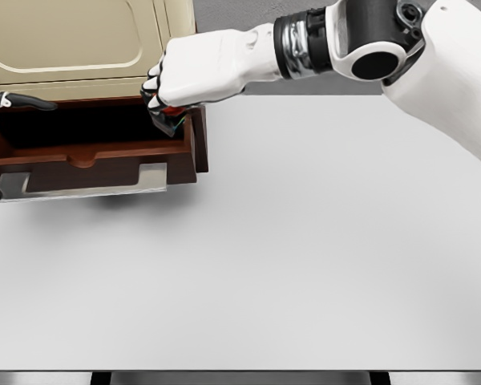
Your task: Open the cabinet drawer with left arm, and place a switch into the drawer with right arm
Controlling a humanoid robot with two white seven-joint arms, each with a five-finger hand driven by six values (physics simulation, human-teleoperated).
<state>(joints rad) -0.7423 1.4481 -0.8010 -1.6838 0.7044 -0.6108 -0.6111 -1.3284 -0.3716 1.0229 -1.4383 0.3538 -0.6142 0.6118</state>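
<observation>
Right hand (184,80) fingers curled, pinching switch (170,119) over drawer (88,156) right rear corner, just above side wall. Left hand (20,102) barely visible at drawer's left edge; finger state unclear. Risk: release too near wall, so switch catches rim and tips out onto table (305,257). Count: one switch, one drawer, open; one cabinet (72,36) behind drawer.

White table (305,265), cream cabinet (72,40) at far-left edge
</observation>
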